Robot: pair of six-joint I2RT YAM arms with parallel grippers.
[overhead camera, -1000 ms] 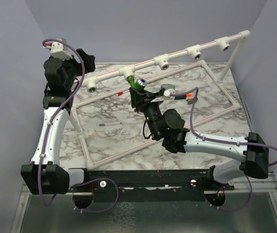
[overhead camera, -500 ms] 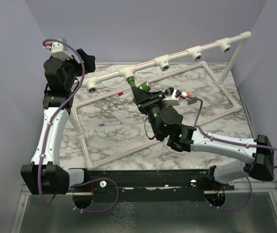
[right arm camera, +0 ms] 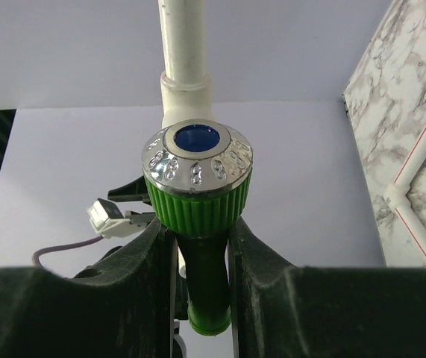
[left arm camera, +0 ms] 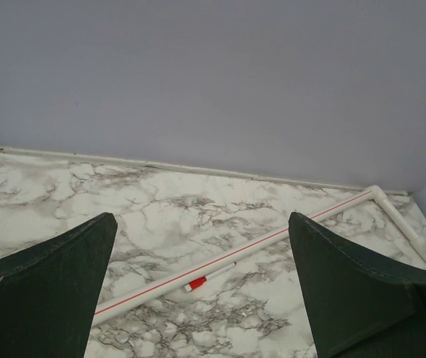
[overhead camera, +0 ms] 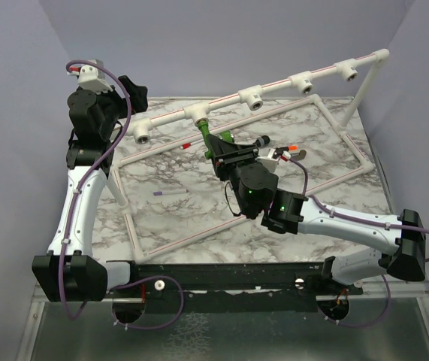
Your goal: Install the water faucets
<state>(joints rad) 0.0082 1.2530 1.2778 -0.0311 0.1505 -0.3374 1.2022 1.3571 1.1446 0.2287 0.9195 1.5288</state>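
A grey-veined marble table [overhead camera: 161,226] is enclosed by plain lilac walls [overhead camera: 222,45], and a white pipe frame [overhead camera: 274,89] is stood on it, its raised bar crossing the upper middle of the overhead view. A thin purple pen [overhead camera: 170,192] is seen lying inside the frame, left of centre. The green faucet [overhead camera: 212,141] is pinched between the closed fingers of the right gripper [overhead camera: 223,150] just below a white socket [overhead camera: 197,113] on the bar; contact with the socket cannot be judged. Only the right wrist view shows the faucet [right arm camera: 198,186] close up: a ribbed green collar, a silver cap with a blue centre, and the socket [right arm camera: 186,97] right behind it. Only the left wrist view shows the left gripper [left arm camera: 201,220] spread wide over bare marble, with a small red-tipped piece [left arm camera: 198,283] beside a frame pipe. Against one second ago, the right wrist has been turned and the silver cap is no longer seen from above, while the left arm [overhead camera: 86,173] is unchanged
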